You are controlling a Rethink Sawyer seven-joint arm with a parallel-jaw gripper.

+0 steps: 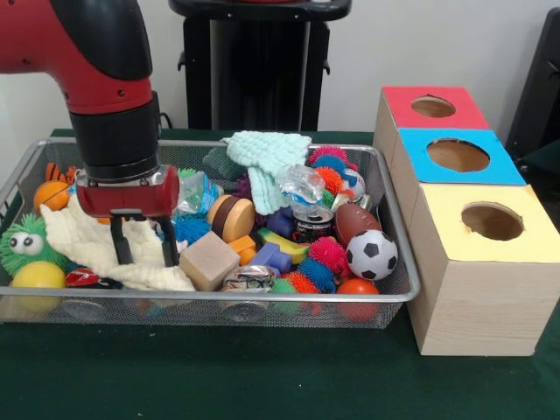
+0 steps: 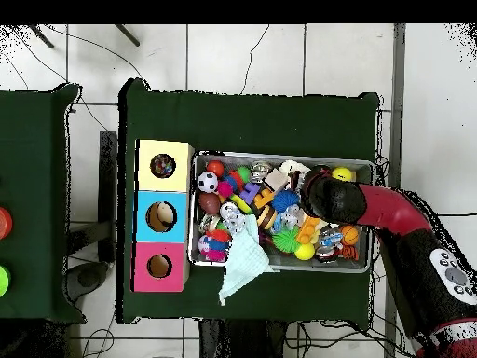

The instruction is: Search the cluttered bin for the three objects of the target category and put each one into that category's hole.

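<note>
The silver wire-mesh bin (image 1: 398, 296) is full of toys; it also shows in the overhead view (image 2: 373, 216). My gripper (image 1: 145, 249) is open, and its two black fingers (image 1: 122, 247) point down onto the plain cream knitted cloth (image 1: 87, 245) at the bin's left end, with nothing between them. In the overhead view the arm (image 2: 328, 198) hides the gripper. The yellow-topped box's hole (image 1: 493, 221) shows pale wood inside; from overhead something multicoloured shows inside the hole (image 2: 163, 166). I see no printed rag clearly in the bin; a small white-and-coloured piece (image 2: 328, 240) beside the arm may be one.
The mint-green knitted cloth (image 1: 267, 157) drapes over the bin's far rim. A wooden block (image 1: 208, 260), soccer ball (image 1: 371, 255), can (image 1: 312, 222), football (image 1: 355, 220) and spiky balls fill the bin. The blue-topped box (image 1: 459, 156) and red-topped box (image 1: 433, 107) stand behind the yellow one.
</note>
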